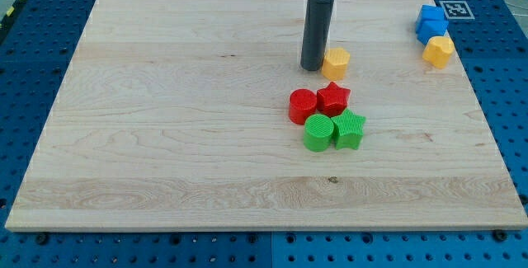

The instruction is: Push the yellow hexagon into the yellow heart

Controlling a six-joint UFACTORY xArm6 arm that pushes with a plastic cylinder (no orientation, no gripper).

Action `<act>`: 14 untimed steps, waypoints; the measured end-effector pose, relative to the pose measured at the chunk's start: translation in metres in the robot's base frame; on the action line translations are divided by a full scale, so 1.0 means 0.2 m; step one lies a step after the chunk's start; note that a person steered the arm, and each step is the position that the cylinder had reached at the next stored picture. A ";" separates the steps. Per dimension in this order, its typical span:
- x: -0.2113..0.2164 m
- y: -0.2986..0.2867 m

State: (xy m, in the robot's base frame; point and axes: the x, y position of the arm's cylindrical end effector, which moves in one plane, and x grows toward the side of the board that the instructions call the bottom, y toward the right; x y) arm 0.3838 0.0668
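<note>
Rod first: we see our dark rod come down nearly upright from the top of the frame, just right of centre, under a grey collar at the frame's edge. My tip (312,68) rests on the wooden board (165,136) in its upper middle. We carry no pincer at all, only this plain rod, so nothing is spread, pressed together or pinching.

Just to the tip's right, touching it or nearly so, sits the yellow hexagon (336,61); we cannot tell whether a sliver of gap remains between them. The hexagon lies on the side of the rod facing the frame's right.

Below the tip, near the frame's centre, four blocks cluster tightly. We see a red cylinder (302,105) with a red star (333,98) touching its right side, and beneath them a green cylinder (318,132) with a green star (350,129) against its right side.

Well apart, in the upper right corner of the board, sits the yellow heart (439,50), in line with the hexagon across bare wood. A blue block (431,22), whose shape we cannot make out, touches the heart from above.

No container appears; the board lies on a blue perforated table (511,119), with a small black-and-white marker (455,9) at the board's upper right corner.
</note>
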 end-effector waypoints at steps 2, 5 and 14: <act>0.03 0.13; 0.06 0.22; -0.01 0.39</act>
State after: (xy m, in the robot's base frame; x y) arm 0.3823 0.1444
